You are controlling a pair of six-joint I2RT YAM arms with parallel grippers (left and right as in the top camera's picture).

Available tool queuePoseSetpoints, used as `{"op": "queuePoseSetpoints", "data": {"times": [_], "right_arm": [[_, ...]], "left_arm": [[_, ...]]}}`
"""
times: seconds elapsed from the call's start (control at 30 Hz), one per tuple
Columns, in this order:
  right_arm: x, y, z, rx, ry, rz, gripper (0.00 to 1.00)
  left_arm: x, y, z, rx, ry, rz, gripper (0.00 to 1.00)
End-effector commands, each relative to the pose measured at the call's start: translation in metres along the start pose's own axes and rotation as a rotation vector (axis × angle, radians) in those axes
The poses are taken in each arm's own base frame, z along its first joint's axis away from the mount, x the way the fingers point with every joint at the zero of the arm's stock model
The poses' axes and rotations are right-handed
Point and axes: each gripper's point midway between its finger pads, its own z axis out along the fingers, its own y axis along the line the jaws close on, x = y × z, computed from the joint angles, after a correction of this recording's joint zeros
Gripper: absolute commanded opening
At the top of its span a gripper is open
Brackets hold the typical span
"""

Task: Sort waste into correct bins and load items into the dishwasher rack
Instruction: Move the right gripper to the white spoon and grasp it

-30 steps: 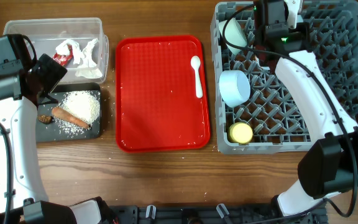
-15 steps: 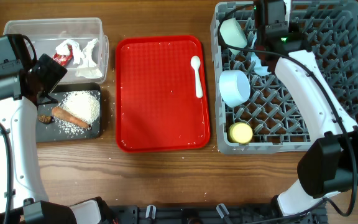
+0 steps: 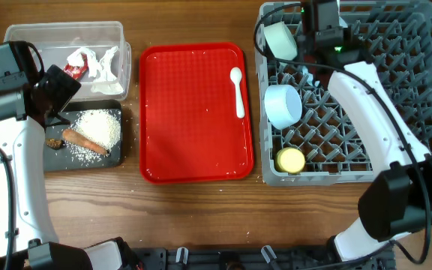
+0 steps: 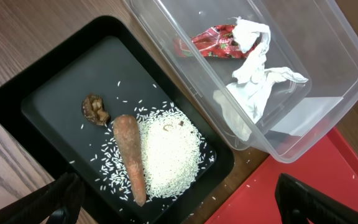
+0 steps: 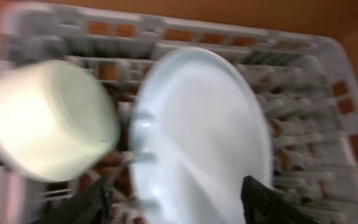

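Observation:
In the grey dishwasher rack point(image 3: 396, 105) a pale blue plate point(image 5: 204, 137) stands on edge. My right gripper point(image 5: 176, 193) is open above it, one finger on each side. Beside the plate lies a blue-green bowl point(image 5: 48, 118). The overhead view also shows a second bowl point(image 3: 282, 105) and the yellow cup point(image 3: 290, 160) in the rack. My left gripper point(image 4: 179, 186) hangs open over the black tray point(image 4: 61, 93), which holds rice point(image 4: 169, 152), a carrot stick point(image 4: 131, 155) and a brown scrap point(image 4: 95, 109). The clear tub point(image 4: 328, 56) holds a red wrapper point(image 4: 210, 43) and crumpled paper point(image 4: 253, 81).
A flat red serving tray point(image 3: 193, 112) lies between the bins and the rack, with the white plastic spoon point(image 3: 237, 90) near its back right corner. A few rice grains are scattered on the wooden table by the black tray.
My right gripper has opened and let go of the plate, which now stands in the rack. The back-left bowl has tipped further onto its side. The left arm has not moved.

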Motion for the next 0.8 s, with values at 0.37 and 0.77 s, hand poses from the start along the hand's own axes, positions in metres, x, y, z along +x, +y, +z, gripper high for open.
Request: {"op": "queuePoseSetpoints", "data": {"times": [0.37, 0.77], "right_arm": [[-0.01, 0.149, -0.088, -0.713, 0.001, 0.095, 0.56], [0.064, 0.202, 0.01, -0.447, 0.135, -0.142, 0.5]], "left_arm": [[-0.006, -0.002, -0.006, 0.011, -0.02, 0.0, 1.0], [-0.006, -0.002, -0.006, 0.011, -0.02, 0.0, 1.0]]}}
